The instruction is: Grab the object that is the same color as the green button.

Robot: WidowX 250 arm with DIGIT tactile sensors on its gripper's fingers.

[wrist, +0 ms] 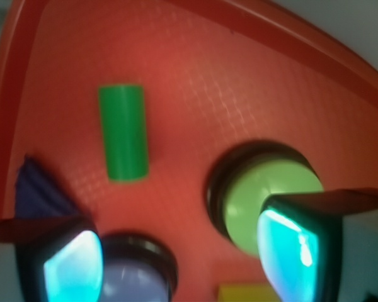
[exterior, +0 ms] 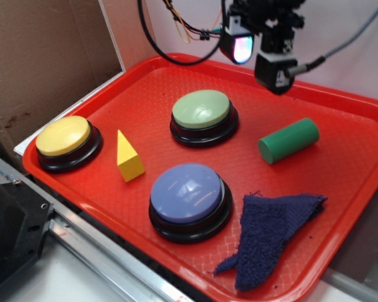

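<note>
Gripper [wrist: 183,258] hovers above the red tray [exterior: 340,100], jaws spread wide, holding nothing. Green cylinder [exterior: 288,140] lies on its side right of the green button [exterior: 203,113], apart from it.

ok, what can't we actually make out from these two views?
- Gripper: exterior view, the top edge cuts off its upper part.
- Yellow wedge block: wrist view, cut by the bottom edge, only a sliver shows.
- Blue-topped round button: wrist view, partly behind a finger pad.
- Dark blue knitted cloth: wrist view, only a blurred corner.
- Yellow-topped round button: outside the wrist view.
</note>
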